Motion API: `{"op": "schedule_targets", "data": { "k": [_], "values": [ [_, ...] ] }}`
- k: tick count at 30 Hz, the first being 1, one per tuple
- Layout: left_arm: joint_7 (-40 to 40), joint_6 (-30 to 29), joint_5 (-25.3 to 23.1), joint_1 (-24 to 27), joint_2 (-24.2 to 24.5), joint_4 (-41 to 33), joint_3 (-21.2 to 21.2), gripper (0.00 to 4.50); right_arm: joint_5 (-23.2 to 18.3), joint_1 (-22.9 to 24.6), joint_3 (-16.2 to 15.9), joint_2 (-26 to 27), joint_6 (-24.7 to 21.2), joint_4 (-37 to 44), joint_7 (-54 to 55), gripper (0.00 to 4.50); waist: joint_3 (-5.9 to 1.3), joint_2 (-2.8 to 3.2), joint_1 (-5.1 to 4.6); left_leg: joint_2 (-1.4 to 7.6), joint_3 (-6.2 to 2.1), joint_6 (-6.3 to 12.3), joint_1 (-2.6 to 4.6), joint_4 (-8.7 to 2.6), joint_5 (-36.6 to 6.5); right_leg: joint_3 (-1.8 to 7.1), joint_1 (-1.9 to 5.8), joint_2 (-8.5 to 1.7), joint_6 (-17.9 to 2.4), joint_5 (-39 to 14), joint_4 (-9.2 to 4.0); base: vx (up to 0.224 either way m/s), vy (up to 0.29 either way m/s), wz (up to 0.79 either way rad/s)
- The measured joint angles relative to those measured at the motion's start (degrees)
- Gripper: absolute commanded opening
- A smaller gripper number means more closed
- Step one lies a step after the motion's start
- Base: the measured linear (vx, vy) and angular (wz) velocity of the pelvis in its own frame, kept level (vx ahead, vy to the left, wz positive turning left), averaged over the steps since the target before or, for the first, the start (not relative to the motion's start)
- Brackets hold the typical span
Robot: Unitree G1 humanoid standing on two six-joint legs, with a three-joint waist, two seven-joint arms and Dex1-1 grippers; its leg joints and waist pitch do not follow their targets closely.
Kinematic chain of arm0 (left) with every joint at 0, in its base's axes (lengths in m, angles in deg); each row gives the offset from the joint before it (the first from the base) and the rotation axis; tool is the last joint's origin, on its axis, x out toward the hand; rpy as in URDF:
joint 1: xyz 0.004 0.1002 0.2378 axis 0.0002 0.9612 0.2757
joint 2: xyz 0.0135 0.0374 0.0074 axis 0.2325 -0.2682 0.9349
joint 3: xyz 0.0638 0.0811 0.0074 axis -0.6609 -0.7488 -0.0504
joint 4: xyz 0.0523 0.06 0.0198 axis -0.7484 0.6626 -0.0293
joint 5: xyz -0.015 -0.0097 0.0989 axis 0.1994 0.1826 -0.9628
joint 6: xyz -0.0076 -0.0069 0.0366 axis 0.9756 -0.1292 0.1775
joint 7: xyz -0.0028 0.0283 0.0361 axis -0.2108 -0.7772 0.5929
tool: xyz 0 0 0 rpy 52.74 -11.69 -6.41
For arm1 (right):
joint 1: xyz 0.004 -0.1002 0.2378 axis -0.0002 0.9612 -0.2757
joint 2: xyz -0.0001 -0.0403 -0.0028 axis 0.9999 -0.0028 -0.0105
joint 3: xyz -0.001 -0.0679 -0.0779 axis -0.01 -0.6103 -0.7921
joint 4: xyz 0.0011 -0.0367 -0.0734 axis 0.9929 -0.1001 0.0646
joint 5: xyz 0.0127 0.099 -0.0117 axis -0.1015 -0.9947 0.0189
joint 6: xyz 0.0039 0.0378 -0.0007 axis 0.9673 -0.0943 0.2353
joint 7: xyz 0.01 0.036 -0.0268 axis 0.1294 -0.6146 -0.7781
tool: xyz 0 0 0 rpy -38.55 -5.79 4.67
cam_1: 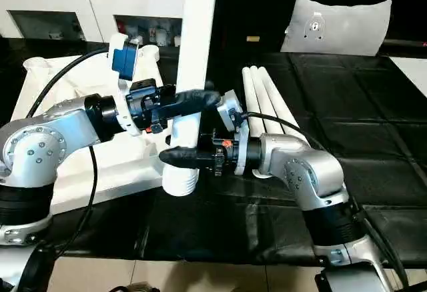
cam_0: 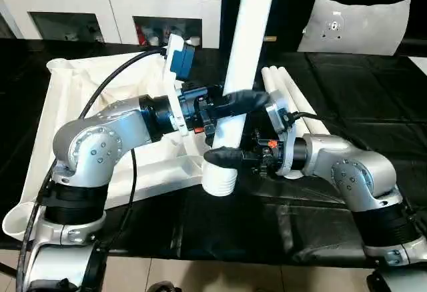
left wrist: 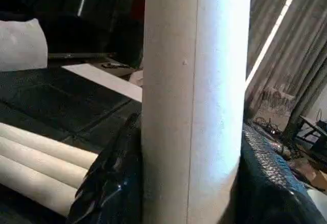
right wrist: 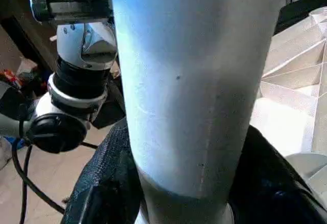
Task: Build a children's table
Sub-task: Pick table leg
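Note:
One white table leg (cam_0: 250, 32) stands upright, and both grippers hold it. My left gripper (cam_0: 241, 100) is shut on the leg higher up, with its black fingers (left wrist: 107, 183) on either side of the shaft (left wrist: 194, 106). My right gripper (cam_0: 223, 154) is shut on the same leg lower down, just above the ribbed screw end (cam_0: 220, 182). The white table top (cam_0: 73, 85) lies upside down on the left, ribs (right wrist: 301, 81) showing. A round corner socket (right wrist: 306, 168) sits beside the leg's lower end. Three more legs (cam_0: 287, 92) lie side by side on the right.
A black mat (cam_0: 360, 105) covers the work surface, and its front edge (cam_0: 267, 255) is close to me. A white shelved cabinet (cam_0: 113, 2) stands at the back left. A grey-white cushion-like panel (cam_0: 353, 25) leans at the back right. A black cable (cam_0: 107, 85) arcs over the table top.

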Motion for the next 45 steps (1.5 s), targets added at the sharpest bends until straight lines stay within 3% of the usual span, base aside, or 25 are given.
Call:
{"op": "schedule_targets", "data": {
  "k": [6,13,20,26,28,31,40,45],
  "values": [
    [1.1,0.2,-1.2,1.3,-0.4,-1.9,-0.5,2.56,0.1,1.8,0.0,1.2,1.4,0.1,0.7,1.90,0.00,0.01,0.03,0.01,-0.01,0.00,-0.01,0.01,0.0,-0.02,0.00,0.00,0.0,0.0,0.00,0.000,0.000,0.00],
    [-4.0,4.1,-2.2,5.7,2.8,-4.9,-0.7,2.56,1.4,3.9,-1.5,2.4,4.0,2.4,1.6,1.89,0.00,0.02,-0.09,0.03,-0.03,-0.01,-0.01,0.00,0.0,-0.07,0.00,0.00,0.0,0.0,0.00,0.000,0.000,0.00],
    [-8.6,3.3,-0.8,11.1,5.9,-6.7,-1.1,2.56,3.7,8.8,-5.5,2.2,7.4,4.6,1.5,1.89,-0.01,0.02,-0.05,0.04,-0.03,-0.01,0.00,0.01,0.0,-0.07,0.03,-0.02,0.0,0.0,-0.01,0.000,0.000,0.00],
    [-12.7,7.7,-3.4,15.3,7.0,-6.6,-4.2,2.56,8.0,13.0,-7.8,1.7,11.2,5.7,2.6,1.89,0.00,0.05,-0.21,0.04,-0.02,-0.02,0.05,0.01,0.0,-0.07,0.08,-0.03,0.0,0.0,-0.01,0.000,0.000,0.00],
    [-13.4,8.5,-3.5,16.4,6.9,-6.6,-4.6,2.98,9.4,13.8,-8.2,1.3,12.5,5.9,2.9,1.89,0.00,0.05,-0.22,0.04,-0.02,-0.02,0.07,0.01,0.0,-0.07,0.09,-0.02,0.0,0.0,-0.01,0.000,0.000,0.00],
    [-14.9,10.1,-4.8,17.6,7.7,-6.6,-5.7,3.03,10.1,14.7,-8.9,1.3,12.9,6.0,3.5,1.89,0.00,0.05,-0.26,0.06,-0.02,-0.02,0.06,0.01,0.0,-0.07,0.08,-0.01,0.0,0.0,-0.01,0.000,0.000,0.00],
    [-16.4,11.3,-3.5,18.4,7.2,-6.6,-4.9,3.97,10.2,14.7,-8.8,1.8,14.3,5.8,4.5,1.89,-0.01,0.04,-0.30,0.06,-0.01,-0.02,0.08,0.01,0.0,-0.07,0.10,-0.02,0.0,0.0,-0.02,0.000,0.000,0.00],
    [-16.4,11.1,0.5,19.1,5.9,-6.3,-2.1,4.39,6.5,14.7,-7.0,3.1,13.0,6.3,4.6,1.89,-0.01,0.04,-0.28,0.06,-0.01,-0.02,0.08,0.01,0.0,-0.07,0.10,-0.02,0.0,0.0,-0.02,0.000,0.000,0.00]
  ]
}}
